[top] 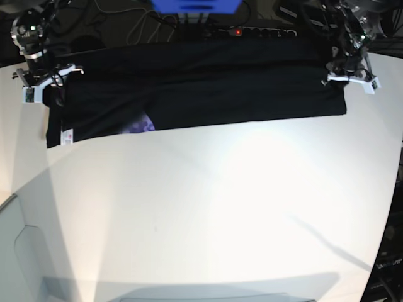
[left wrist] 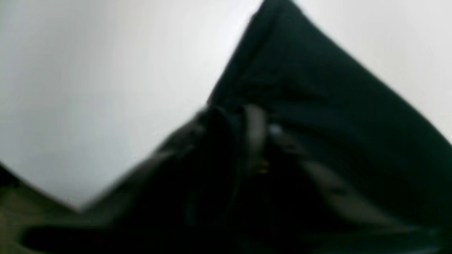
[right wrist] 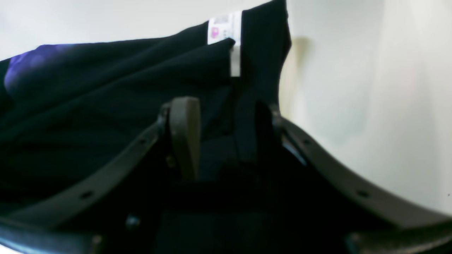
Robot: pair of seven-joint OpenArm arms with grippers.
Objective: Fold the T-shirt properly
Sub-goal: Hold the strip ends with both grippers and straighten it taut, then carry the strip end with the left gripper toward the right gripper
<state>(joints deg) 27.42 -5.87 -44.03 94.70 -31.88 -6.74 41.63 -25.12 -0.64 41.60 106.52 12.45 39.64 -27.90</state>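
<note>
The black T-shirt (top: 208,88) lies stretched as a long band across the far side of the white table (top: 208,207). A white tag (top: 66,136) and a purple print patch (top: 140,126) show near its left end. My left gripper (top: 340,74) is at the shirt's right end. In the blurred left wrist view, the left gripper (left wrist: 263,137) has its fingers together on a raised ridge of T-shirt (left wrist: 335,106). My right gripper (top: 51,80) is at the left end. Close up, the right gripper (right wrist: 224,134) has its pads apart, with a fold of T-shirt (right wrist: 106,88) between them, below the tag (right wrist: 226,28).
A power strip (top: 252,30) with a red light and loose cables run behind the shirt at the table's far edge. A blue object (top: 195,5) stands at the back centre. The table's rounded edge (top: 398,189) drops off at the right.
</note>
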